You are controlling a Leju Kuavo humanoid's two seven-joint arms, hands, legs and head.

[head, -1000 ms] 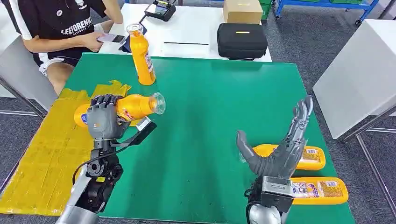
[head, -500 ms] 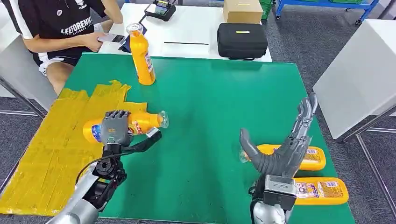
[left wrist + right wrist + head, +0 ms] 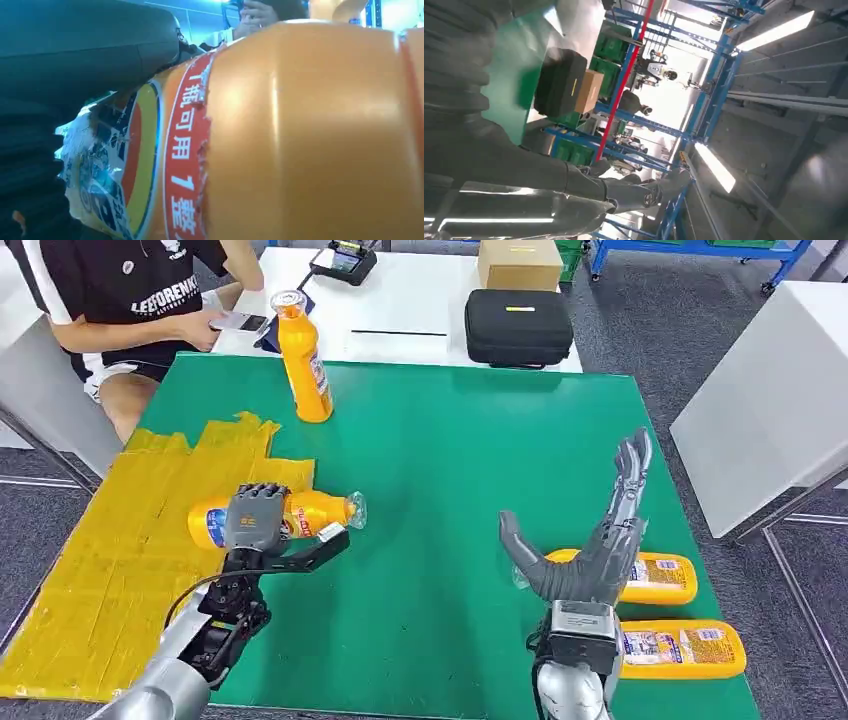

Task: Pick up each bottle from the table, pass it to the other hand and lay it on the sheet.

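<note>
Orange was the bottle that the left robot hand gripped, lying sideways at the edge of the yellow sheet on the green bench. The right robot hand was spread wide, holding nothing, above two more bottles lying flat.

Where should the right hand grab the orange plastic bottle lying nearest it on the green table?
Probably around the mid-body of the nearer lying orange plastic bottle, coming down from above with the right hand across its length: it lies flat, long axis sideways, with another bottle close beside it.
</note>
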